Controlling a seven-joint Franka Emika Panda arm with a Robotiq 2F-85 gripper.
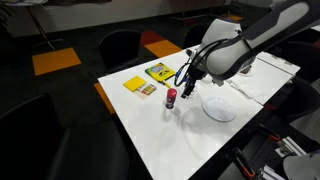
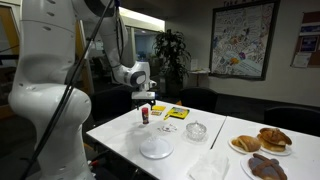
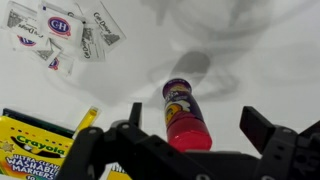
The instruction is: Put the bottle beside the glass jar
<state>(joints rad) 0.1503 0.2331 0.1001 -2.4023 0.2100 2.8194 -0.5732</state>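
Note:
The bottle is small, with a purple body and a red top. It stands upright on the white table, as both exterior views show. In the wrist view the bottle lies between my two fingers without touching them. My gripper hangs just above the bottle and is open and empty. The glass jar stands near the table's middle, apart from the bottle. In the exterior view with my arm in front, I can make out the jar.
A white plate sits in front of the bottle. A yellow marker box and sugar packets lie near the bottle. Two plates of pastries and a napkin are at the far end. Dark chairs surround the table.

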